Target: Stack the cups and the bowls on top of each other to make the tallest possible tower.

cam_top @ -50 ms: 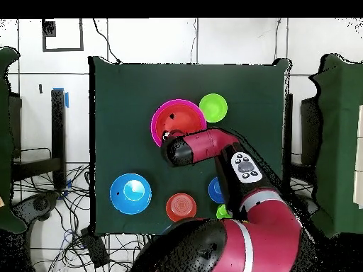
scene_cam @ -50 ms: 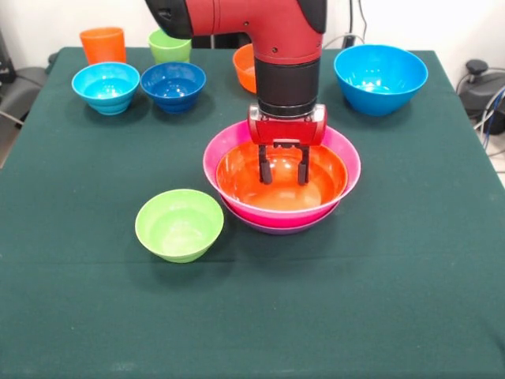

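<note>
The tower stands at mid-table: a wide orange bowl [scene_cam @ -50 ms: 284,197] nested in a pink bowl [scene_cam @ -50 ms: 215,154], which sits in a purple bowl [scene_cam @ -50 ms: 272,230] showing only its lower rim. My gripper [scene_cam @ -50 ms: 284,167] hangs open just inside the orange bowl, with nothing between its black fingers [scene_cam @ -50 ms: 266,167]. In the overhead view the arm covers the gripper and part of the pink bowl [cam_top @ -50 ms: 159,119]. A small lime-green bowl [scene_cam @ -50 ms: 179,224] sits alone, left of the tower. Along the far edge stand an orange cup [scene_cam @ -50 ms: 102,44] and a lime-green cup [scene_cam @ -50 ms: 170,46].
A light-blue bowl [scene_cam @ -50 ms: 106,86] and a dark-blue bowl [scene_cam @ -50 ms: 173,84] sit side by side at the far left. A small orange bowl [scene_cam @ -50 ms: 245,69] is half hidden behind the arm. The big blue bowl [scene_cam @ -50 ms: 380,76] stands at the far right. Cables lie beyond the table's edges.
</note>
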